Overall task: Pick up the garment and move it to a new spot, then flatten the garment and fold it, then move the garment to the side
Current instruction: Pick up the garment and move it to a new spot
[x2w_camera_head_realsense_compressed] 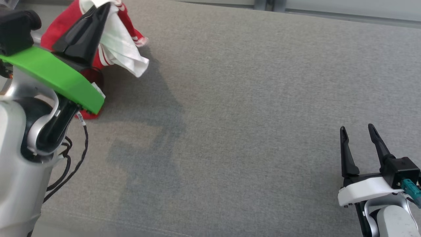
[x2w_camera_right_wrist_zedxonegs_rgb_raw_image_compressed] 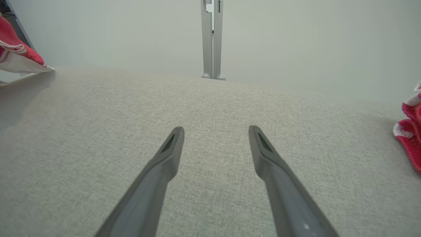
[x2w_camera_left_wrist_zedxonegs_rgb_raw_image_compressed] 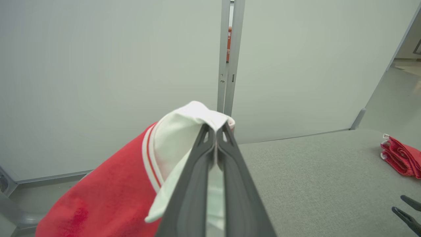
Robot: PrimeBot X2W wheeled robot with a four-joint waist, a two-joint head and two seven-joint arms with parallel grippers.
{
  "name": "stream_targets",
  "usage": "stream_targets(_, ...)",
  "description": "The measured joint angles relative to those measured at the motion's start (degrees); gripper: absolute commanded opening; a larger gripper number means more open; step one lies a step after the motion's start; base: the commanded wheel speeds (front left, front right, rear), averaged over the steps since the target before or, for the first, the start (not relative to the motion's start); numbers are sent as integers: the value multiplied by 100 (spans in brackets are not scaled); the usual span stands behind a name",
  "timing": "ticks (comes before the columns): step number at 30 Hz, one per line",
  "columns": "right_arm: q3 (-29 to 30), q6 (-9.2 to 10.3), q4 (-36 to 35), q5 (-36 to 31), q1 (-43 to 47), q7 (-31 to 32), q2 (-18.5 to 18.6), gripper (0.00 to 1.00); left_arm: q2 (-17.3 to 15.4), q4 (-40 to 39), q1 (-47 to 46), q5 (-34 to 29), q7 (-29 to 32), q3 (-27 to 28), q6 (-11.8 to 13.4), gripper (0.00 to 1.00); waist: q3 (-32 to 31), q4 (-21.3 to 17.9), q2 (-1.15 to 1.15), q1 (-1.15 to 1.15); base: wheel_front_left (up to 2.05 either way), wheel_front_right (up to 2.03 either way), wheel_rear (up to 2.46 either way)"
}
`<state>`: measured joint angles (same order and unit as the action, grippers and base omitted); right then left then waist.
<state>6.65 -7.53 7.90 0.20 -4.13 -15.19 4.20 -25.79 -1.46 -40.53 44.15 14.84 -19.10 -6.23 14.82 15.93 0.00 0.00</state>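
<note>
With our left hand [x2w_camera_left_wrist_zedxonegs_rgb_raw_image_compressed: 216, 129] clenched on a white fold of the garment [x2w_camera_left_wrist_zedxonegs_rgb_raw_image_compressed: 108, 184] at the far left of the bench [x2w_camera_head_realsense_compressed: 246, 115] and our right hand [x2w_camera_head_realsense_compressed: 358, 130] released, we judge the pick-up step under way, and next we must lift it clear and carry it to open bench.

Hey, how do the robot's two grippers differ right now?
The left gripper is shut on the red and white garment; the right gripper is open and empty. The left gripper wears a green bracket, the right gripper a white bracket. Both have long dark fingers.
</note>
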Motion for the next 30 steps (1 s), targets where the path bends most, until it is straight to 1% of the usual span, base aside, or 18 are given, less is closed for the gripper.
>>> stream_targets(3,102,0,18,46,66,0,-63,100,-129,-1248,97,501,727,12,188,0,-149,-258,0,0,0,0,0)
stream_targets(7,179,0,66,97,202,1,-118,100,-167,-2555,116,1081,1496,-91,476,0,-331,-565,0,0,0,0,0)
stream_targets(11,175,0,121,247,283,4,-125,100,-170,-3479,108,1578,2029,-132,793,0,-508,-827,0,0,0,0,0)
stream_targets(14,138,0,125,367,291,4,-129,100,-166,-4032,66,1954,2364,-69,1133,0,-616,-1047,0,0,0,0,0)
stream_targets(16,96,0,119,401,289,4,-129,100,-209,-4205,-79,2043,2531,83,1377,0,-660,-1194,0,0,0,0,0)
stream_targets(19,51,0,112,448,254,4,-131,100,-314,-4055,-135,2034,2602,261,1582,0,-674,-1402,0,0,0,0,0)
stream_targets(21,32,0,105,490,210,4,-133,100,-409,-3729,-120,2005,2625,319,1581,0,-652,-1539,0,0,0,0,0)
stream_targets(23,10,0,104,527,111,4,-131,100,-458,-3208,-68,1959,2515,430,1517,0,-596,-1687,0,0,0,0,0)
stream_targets(26,-68,0,109,583,-23,4,-130,100,-535,-2349,7,1808,2272,515,1323,0,-458,-1887,0,0,0,0,0)
stream_targets(30,-183,0,160,693,-149,4,-130,100,-439,-1162,-46,1630,1968,533,1169,0,-226,-2185,0,0,0,0,0)
